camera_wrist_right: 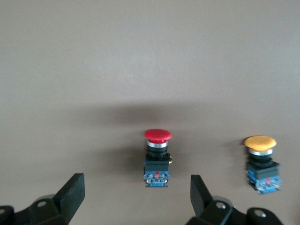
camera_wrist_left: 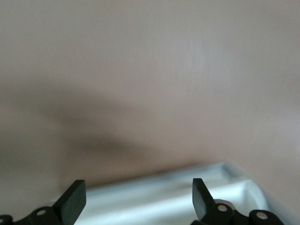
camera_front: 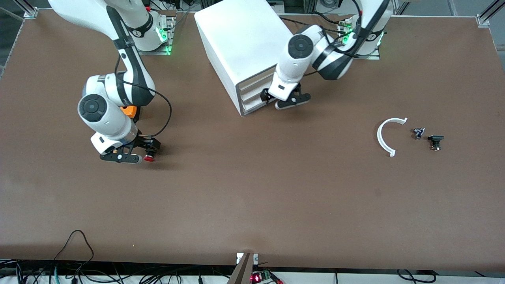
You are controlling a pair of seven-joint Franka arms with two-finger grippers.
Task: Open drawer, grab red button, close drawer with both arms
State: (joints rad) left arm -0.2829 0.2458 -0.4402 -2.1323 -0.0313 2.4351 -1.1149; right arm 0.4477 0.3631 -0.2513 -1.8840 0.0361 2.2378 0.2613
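Two buttons near the worktop's right-arm end invite error: the right end effector (camera_wrist_right: 136, 194), fingers spread and empty, straddles the red button (camera_wrist_right: 157, 158), with the orange button (camera_wrist_right: 261, 161) beside it. A skewed closure could topple it. The left end effector (camera_front: 287, 100), open and empty, sits at the drawer (camera_front: 254, 81) front and may slip off.

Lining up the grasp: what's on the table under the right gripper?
The right gripper, open, hangs over bare table with the red button lying between its fingers' line and an orange button beside it. The arm covers most of the orange one in the front view.
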